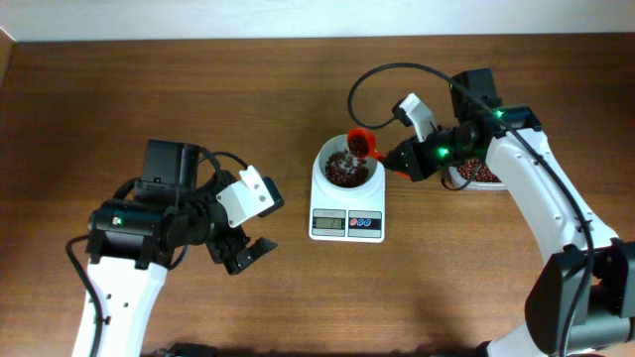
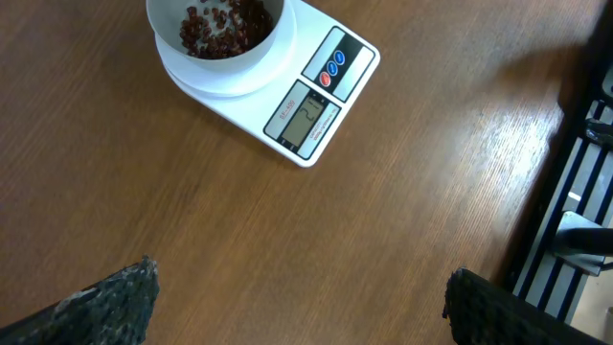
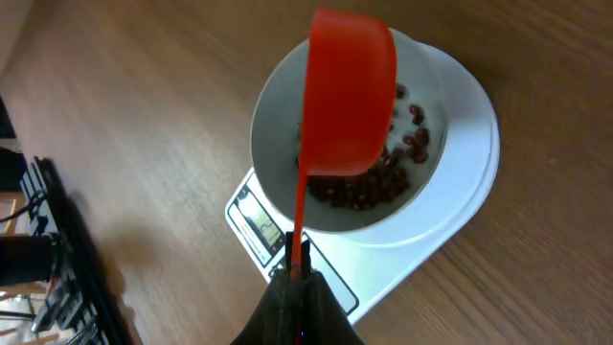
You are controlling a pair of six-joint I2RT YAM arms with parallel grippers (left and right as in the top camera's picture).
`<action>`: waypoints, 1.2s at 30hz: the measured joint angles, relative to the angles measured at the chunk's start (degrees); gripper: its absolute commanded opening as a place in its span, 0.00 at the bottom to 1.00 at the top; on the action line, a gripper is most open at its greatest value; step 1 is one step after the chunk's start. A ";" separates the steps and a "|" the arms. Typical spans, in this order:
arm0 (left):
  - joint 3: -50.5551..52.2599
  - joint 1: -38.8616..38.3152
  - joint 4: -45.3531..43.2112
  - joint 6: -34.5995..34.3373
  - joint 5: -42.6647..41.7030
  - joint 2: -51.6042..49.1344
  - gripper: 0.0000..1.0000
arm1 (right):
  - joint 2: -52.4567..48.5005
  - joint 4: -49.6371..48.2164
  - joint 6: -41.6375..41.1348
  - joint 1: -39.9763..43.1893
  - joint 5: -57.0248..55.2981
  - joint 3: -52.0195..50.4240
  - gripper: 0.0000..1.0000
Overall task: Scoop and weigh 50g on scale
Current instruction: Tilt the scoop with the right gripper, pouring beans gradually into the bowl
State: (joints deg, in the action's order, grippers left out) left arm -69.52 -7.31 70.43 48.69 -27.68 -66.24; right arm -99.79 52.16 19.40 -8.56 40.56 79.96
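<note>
The right claw (image 1: pixel 395 161) is clenching the thin handle of the bright orange-red plastic scoop (image 3: pixel 350 96), holding it tilted over the round white bowl (image 3: pixel 268 144). That bowl is sitting on the small white digital kitchen scale (image 1: pixel 347 213). The tilt looks meant to let the load slide out, and holding the cup over the bowl's middle is guarding against spills onto the brown wooden counter (image 1: pixel 198 99). The small dark reddish-brown beans (image 3: pixel 369 187) are lying in a shallow heap in the bowl's bottom. Some are still remaining in the scoop, whose back is facing the right wrist camera.

The left claw (image 1: pixel 250 253) is hanging released, its jaws spread wide, above bare counter well apart from the scale, likely parked there to leave the display unobstructed. The digits on that display are reading somewhere in the twenties.

A clear rectangular plastic tub (image 1: pixel 481 177) holding more beans is sitting just behind the right arm, partly hidden by it. Nothing is blocking the path between the tub and the bowl.
</note>
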 measured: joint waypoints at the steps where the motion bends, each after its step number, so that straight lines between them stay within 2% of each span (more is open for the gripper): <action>1: 0.00 0.00 0.00 0.00 0.00 0.00 0.99 | 0.00 -0.07 -0.02 -0.02 -0.33 0.00 0.04; 25: 0.00 0.00 0.00 0.00 0.00 0.00 0.99 | 0.00 -0.46 -2.75 -0.07 -1.77 0.00 0.04; 29: 0.00 0.00 -0.02 0.00 0.00 0.00 0.99 | -0.02 2.60 3.63 -0.13 2.25 -0.04 0.04; 36: 0.00 0.00 0.00 0.00 0.00 0.00 0.99 | -0.02 0.96 -0.76 -0.17 -4.81 -0.04 0.04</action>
State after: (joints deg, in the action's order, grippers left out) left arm -69.52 -7.31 70.43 48.69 -27.68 -66.24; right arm -99.81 53.12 18.63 -8.73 35.75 79.92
